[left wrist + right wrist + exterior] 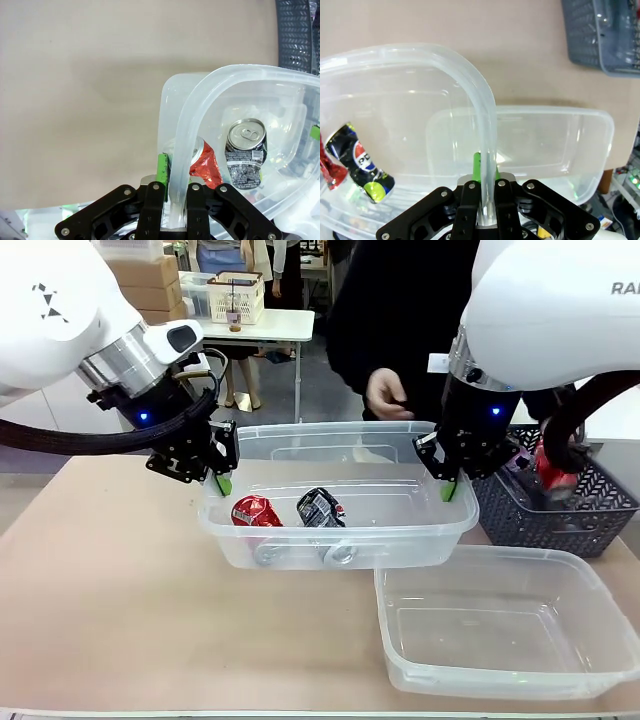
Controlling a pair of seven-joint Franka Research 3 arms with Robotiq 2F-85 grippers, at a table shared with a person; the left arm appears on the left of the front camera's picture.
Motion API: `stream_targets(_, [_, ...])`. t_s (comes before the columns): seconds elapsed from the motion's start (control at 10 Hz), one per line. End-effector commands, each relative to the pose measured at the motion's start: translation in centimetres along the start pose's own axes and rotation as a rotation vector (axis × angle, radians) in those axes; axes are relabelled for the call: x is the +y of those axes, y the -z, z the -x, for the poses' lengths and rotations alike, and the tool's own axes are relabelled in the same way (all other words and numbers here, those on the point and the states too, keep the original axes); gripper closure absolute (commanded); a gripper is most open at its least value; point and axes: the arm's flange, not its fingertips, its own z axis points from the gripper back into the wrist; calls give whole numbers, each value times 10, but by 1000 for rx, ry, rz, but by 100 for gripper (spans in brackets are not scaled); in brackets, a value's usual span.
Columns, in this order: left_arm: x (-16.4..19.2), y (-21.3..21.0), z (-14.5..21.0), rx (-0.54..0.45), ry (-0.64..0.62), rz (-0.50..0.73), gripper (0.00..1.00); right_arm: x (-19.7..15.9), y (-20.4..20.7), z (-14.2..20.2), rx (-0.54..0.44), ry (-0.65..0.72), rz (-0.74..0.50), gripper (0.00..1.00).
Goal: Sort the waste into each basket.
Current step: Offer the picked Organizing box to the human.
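Left tool (222,480): clamped tub (400,527) rim, center-left of frame.
Right tool (450,488): clamped same rim, center-right.
Inside tub: red can (255,511), dark can (320,508) lay.

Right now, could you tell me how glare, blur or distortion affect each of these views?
Front view: even light, sharp, slight sheen on the tub wall. Left wrist view: the wide angle bows the tub rim into an arc; the black can is sharp. Right wrist view: the rim at the gripper looks milky, and the lower tub carries small bright glints.
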Motion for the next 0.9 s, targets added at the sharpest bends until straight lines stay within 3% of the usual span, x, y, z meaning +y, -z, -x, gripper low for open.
stream_targets(0.0, [-2, -6, 1, -15, 0, 21, 94, 2, 2, -1, 18, -16, 22, 96])
stream_targets(0.8, [-2, -6, 1, -15, 0, 21, 94, 2, 2, -1, 18, -16, 22, 96])
